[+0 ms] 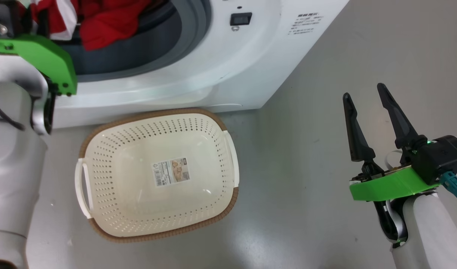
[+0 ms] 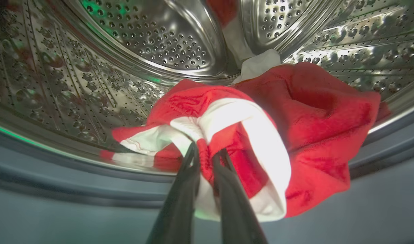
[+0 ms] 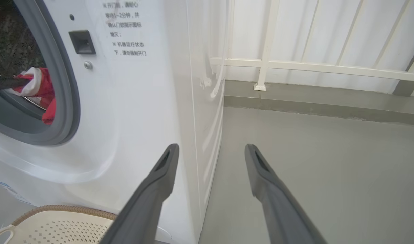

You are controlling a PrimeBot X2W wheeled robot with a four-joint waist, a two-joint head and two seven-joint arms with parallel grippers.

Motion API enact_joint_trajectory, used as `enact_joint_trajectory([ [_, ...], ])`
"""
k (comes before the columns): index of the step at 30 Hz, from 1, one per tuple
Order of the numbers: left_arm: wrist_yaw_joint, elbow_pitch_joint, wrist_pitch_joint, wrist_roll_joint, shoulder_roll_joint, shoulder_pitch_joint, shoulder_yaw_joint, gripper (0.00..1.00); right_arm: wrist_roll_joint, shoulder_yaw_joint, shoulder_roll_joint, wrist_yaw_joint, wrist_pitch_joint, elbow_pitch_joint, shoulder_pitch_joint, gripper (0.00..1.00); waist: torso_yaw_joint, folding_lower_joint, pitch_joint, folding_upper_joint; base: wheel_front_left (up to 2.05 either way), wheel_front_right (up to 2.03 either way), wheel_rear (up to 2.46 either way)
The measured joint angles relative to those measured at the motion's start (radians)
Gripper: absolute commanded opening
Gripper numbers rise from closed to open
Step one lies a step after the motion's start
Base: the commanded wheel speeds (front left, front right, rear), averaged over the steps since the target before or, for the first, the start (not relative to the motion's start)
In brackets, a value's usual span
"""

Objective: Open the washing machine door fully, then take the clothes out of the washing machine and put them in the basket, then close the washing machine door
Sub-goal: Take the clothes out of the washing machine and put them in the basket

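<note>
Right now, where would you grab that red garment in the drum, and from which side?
Take the red garment by its bunched fold at the white trim, nearest the opening. That fold stands clear of the drum, so it can be pinched. Come straight in from the front, as the left gripper does.

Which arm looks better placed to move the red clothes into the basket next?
Left. The left gripper pinches the clothes inside the drum; the right gripper hangs open, off to the side.

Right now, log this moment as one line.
step: unloading | left gripper: shut on red-and-white fabric clothes in steel drum | right gripper: open, idle | cream perforated plastic basket: holds no clothes
</note>
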Motion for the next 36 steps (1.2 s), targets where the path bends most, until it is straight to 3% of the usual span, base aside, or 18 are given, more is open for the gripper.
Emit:
enact_joint_trajectory([
  [16,0.001,-0.118,-0.168,-0.043,-0.025,0.181,0.002,0.0,-0.002,-0.005,0.0,0.0,0.0,0.014,0.037,1.0,0.027,0.0,-0.106,-0.0001,0.0,0.0,0.0],
  [36,0.067,-0.38,-0.207,-0.05,-0.036,0.53,-0.025,0.0,-0.003,-0.007,0.0,0.0,0.0,0.031,0.129,1.0,0.06,-0.0001,-0.28,-0.0001,0.0,0.0,0.0],
])
